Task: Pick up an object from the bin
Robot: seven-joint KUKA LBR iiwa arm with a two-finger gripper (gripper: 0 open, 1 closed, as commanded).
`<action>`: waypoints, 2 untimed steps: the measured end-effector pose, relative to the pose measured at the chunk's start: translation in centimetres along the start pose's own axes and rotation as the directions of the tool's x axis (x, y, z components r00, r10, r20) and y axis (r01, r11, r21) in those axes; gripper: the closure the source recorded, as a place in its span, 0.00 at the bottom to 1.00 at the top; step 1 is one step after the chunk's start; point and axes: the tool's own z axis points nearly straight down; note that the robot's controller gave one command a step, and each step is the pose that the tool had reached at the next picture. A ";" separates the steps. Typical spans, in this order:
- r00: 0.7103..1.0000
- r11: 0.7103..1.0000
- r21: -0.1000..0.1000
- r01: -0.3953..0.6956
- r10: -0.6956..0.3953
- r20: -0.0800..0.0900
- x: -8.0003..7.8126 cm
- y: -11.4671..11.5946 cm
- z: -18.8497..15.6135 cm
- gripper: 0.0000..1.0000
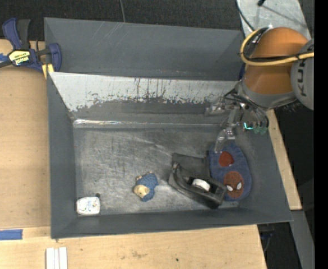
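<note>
My gripper hangs at the right side of the bin, just above the upper end of a blue pouch printed with red faces. Its thin metal fingers point down and sit apart with nothing visible between them. A black tape dispenser with a white roll lies against the pouch's left edge, below and left of the gripper.
A small blue and yellow toy figure lies on the bin floor near the front middle. A white rectangular item sits in the front left corner. The arm with its orange cover reaches in over the right rim.
</note>
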 end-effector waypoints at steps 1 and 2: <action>1.000 1.000 0.004 0.025 -0.025 0.014 3.1 4.9 6.0 0.00; 0.992 0.992 -0.001 -0.129 0.129 0.009 5.4 7.7 3.0 0.00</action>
